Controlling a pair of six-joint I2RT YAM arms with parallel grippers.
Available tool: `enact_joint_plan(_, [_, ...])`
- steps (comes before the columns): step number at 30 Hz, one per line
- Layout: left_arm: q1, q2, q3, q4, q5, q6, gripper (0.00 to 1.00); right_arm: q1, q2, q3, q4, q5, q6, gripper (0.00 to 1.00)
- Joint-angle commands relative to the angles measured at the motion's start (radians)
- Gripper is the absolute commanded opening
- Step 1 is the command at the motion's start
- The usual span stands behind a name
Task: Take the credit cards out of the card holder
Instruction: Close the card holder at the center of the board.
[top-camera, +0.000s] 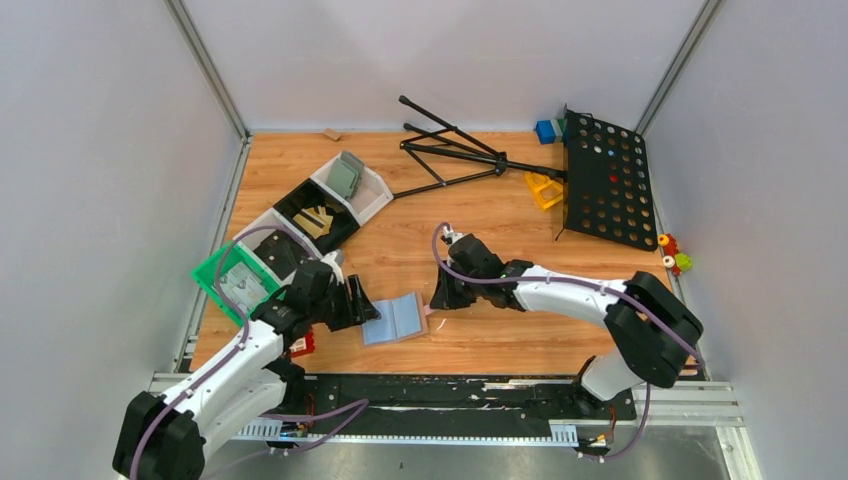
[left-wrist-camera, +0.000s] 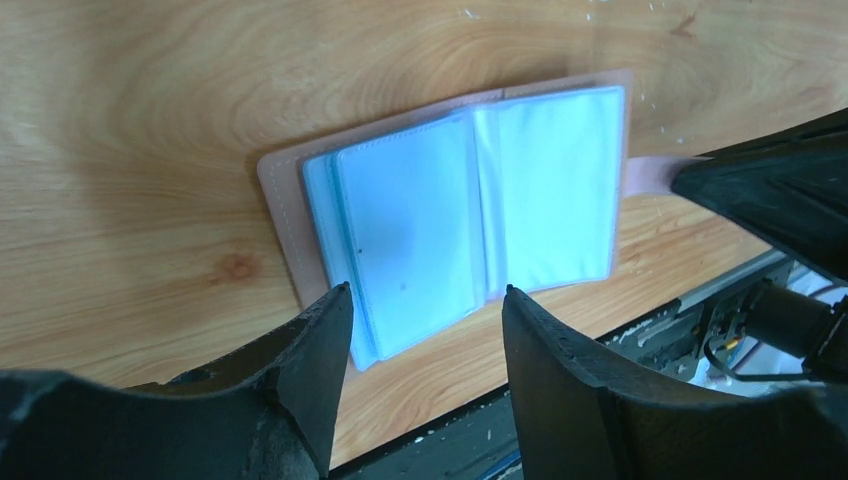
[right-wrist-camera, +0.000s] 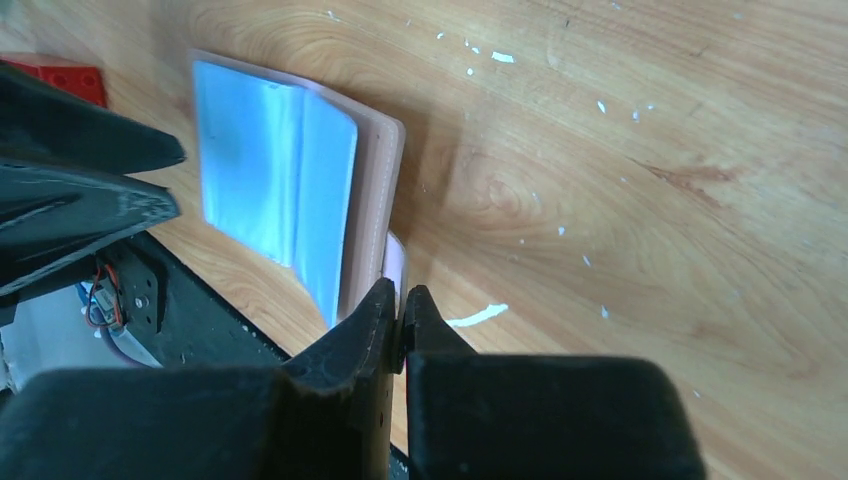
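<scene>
The card holder (top-camera: 397, 318) lies open on the wooden table, showing light blue clear sleeves inside a salmon-pink cover. It also shows in the left wrist view (left-wrist-camera: 450, 220) and the right wrist view (right-wrist-camera: 270, 170). No black credit cards are visible; any inside the sleeves are hidden. My right gripper (top-camera: 437, 300) (right-wrist-camera: 402, 295) is shut on the holder's pink closing tab (left-wrist-camera: 650, 172) at its right edge. My left gripper (top-camera: 365, 305) (left-wrist-camera: 425, 295) is open and empty, its jaws over the holder's left edge.
Green (top-camera: 235, 275), black (top-camera: 315, 215) and white (top-camera: 370, 195) bins stand at the left; the white one holds a grey-green holder (top-camera: 345, 177). A black tripod (top-camera: 450, 150) and perforated board (top-camera: 605, 180) lie at the back. A red block (top-camera: 303, 345) sits by the left arm.
</scene>
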Motion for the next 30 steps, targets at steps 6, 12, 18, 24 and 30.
enact_joint_plan(6, [-0.126,0.055,-0.062,0.233,0.033,-0.094,0.65,-0.012,-0.177,-0.061,-0.033,-0.029,-0.035,0.0])
enact_joint_plan(12, [-0.141,0.076,-0.053,0.192,0.003,-0.064,0.66,-0.012,-0.255,-0.087,0.035,-0.122,-0.023,0.0])
enact_joint_plan(18, [-0.141,0.095,-0.056,0.184,-0.003,-0.041,0.63,-0.011,-0.24,-0.082,0.176,-0.264,-0.006,0.0])
enact_joint_plan(24, [-0.141,0.143,-0.048,0.172,0.01,-0.023,0.59,-0.006,-0.121,-0.058,0.307,-0.315,0.027,0.0])
enact_joint_plan(30, [-0.14,0.06,-0.084,0.216,-0.002,-0.054,0.47,0.002,0.024,-0.053,0.466,-0.333,0.046,0.0])
